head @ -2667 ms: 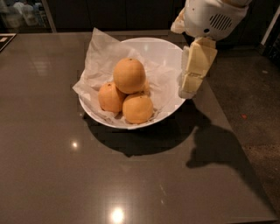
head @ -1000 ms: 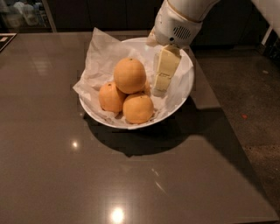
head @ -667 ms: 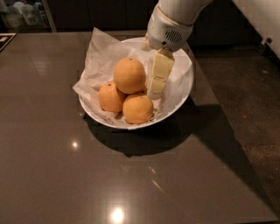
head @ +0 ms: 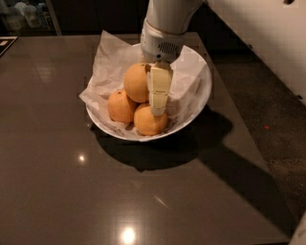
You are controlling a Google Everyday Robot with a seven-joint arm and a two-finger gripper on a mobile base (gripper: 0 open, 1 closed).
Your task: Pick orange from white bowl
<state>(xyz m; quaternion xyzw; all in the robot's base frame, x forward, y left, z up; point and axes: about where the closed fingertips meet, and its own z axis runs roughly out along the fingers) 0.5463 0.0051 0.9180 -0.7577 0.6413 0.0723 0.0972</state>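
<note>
Orange [head: 136, 82] topmost in white bowl [head: 192, 116], gripper [head: 158, 108] just beside it, jaws' state indiscernible.

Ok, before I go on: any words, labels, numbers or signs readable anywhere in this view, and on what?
No text can be read.
Gripper, low in the white bowl beside the orange: no label, only a vent grille above it.
Paper, table: unmarked.
Shelf items at far top left: too blurred to read.

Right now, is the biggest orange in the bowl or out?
In: the big matte orange rests on two smaller oranges inside the glossy white bowl, gripper right beside it.
</note>
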